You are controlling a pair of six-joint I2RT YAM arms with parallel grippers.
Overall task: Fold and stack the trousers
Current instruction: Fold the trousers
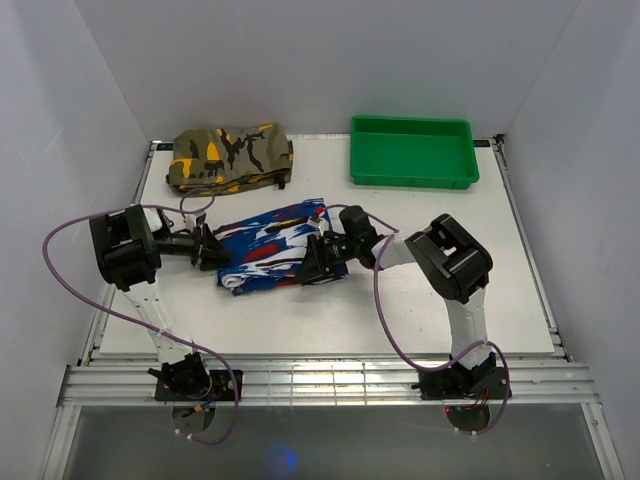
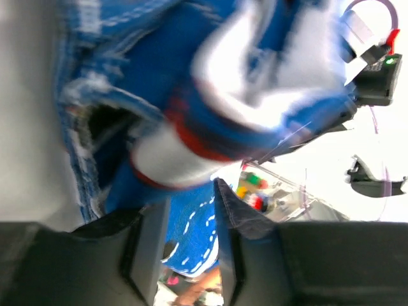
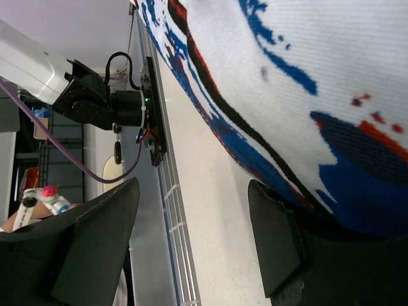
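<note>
The blue-print trousers (image 1: 268, 243) lie partly folded in a bundle at the middle of the table. My left gripper (image 1: 214, 254) is at the bundle's left edge. In the left wrist view my left gripper (image 2: 185, 255) has its jaws partway open, with the blurred trousers (image 2: 210, 95) bunched just beyond. My right gripper (image 1: 309, 264) is at the bundle's near right edge. In the right wrist view my right gripper (image 3: 194, 242) is wide open with bare table between the jaws, and the trousers (image 3: 306, 76) rest against the right finger (image 3: 274, 242).
A folded olive camouflage garment (image 1: 230, 155) lies at the back left. A green tray (image 1: 412, 183) stands at the back right. The white table (image 1: 430, 310) ends at a metal rail along the near edge. Purple cables loop round both arms.
</note>
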